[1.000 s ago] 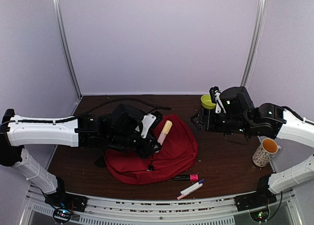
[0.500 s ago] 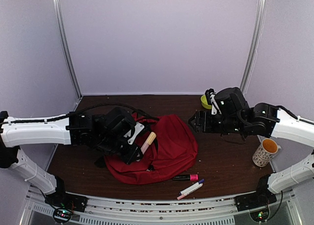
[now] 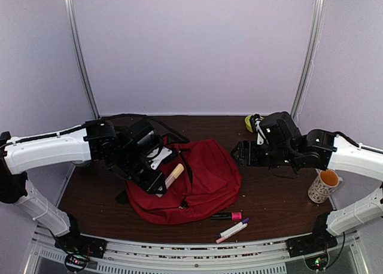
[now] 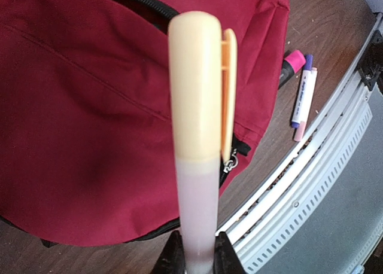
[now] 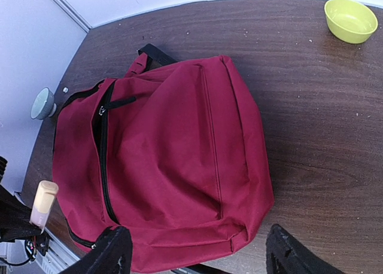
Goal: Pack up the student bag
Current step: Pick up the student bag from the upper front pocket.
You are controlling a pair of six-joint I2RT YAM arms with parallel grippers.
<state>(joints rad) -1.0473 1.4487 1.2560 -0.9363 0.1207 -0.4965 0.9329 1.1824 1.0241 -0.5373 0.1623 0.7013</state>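
Note:
The dark-red student bag (image 3: 206, 178) lies flat in the middle of the table; it also shows in the left wrist view (image 4: 90, 106) and the right wrist view (image 5: 173, 160). Its zipper (image 5: 103, 160) is open along the left side. My left gripper (image 3: 160, 184) is shut on a pale marker with an orange cap (image 4: 197, 136) and holds it over the bag's left side. My right gripper (image 3: 237, 152) is open and empty, just right of the bag's upper right edge.
A pink marker (image 3: 227, 216) and two white markers (image 3: 233, 230) lie near the front edge. A green bowl (image 5: 350, 20) sits at the back right. A patterned mug (image 3: 324, 185) stands at the right. A small grey-green cup (image 5: 43, 103) stands left of the bag.
My left gripper has carried the orange-capped marker leftward and nearer, from the bag's middle to its left side. My right gripper has moved a little lower and to the left.

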